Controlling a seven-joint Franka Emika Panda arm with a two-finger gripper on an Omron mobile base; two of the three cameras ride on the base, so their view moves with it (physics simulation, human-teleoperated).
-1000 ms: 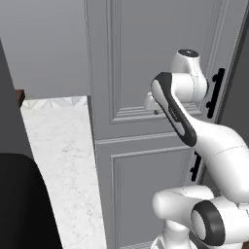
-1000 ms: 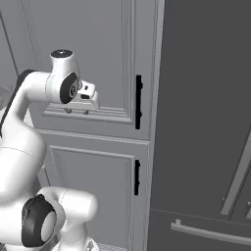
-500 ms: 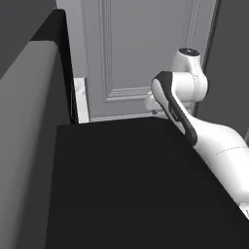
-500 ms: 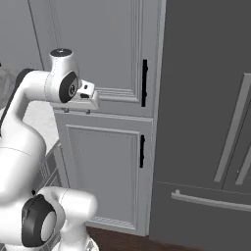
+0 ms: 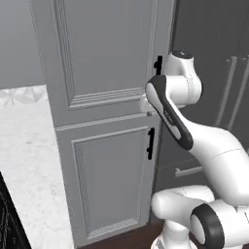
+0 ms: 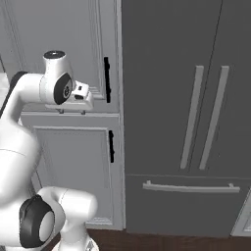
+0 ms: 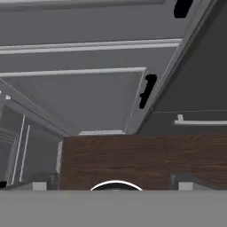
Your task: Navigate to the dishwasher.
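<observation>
Since half a second before, the base had driven and both base views had shifted. The dark mass that had covered the lower part of the left base view was reduced to a black sliver (image 5: 7,221) at the lower left corner, and the refrigerator (image 6: 186,98) had spread across the right of the right base view. The gripper (image 6: 71,112) hung at the left centre of the right base view, pointing down, its fingertips spread wide with nothing between them. It was just in front of the seam between the upper cabinet door (image 5: 107,58) and the lower cabinet door (image 5: 109,180). A marble counter (image 5: 24,160) lay at the left of the left base view. The hand view looked down on the wooden floor (image 7: 133,159). I could not tell where the dishwasher lay relative to the gripper, nor whether the sliver was part of it.
</observation>
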